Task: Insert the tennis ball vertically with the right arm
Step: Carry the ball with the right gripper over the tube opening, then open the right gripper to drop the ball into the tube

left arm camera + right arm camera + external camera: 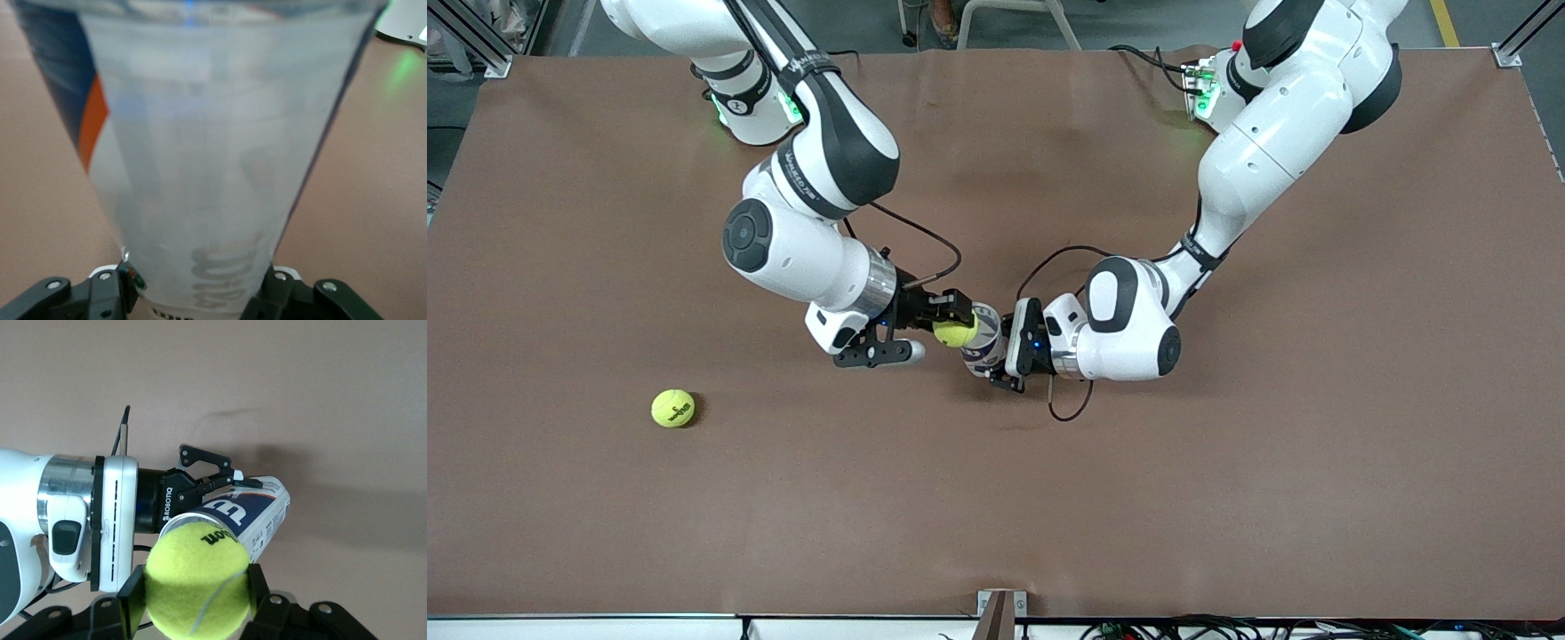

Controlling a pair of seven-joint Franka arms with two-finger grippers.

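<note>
We see the right gripper clamping a fuzzy yellow tennis ball at the open mouth of the clear plastic ball can, gripped sideways by the left gripper.

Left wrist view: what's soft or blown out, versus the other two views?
Left wrist view: the can fills the frame, blurred, lettering smeared. Right wrist view: the tennis ball in the right gripper is sharp. Front view: even light, soft shadows on the table.
</note>
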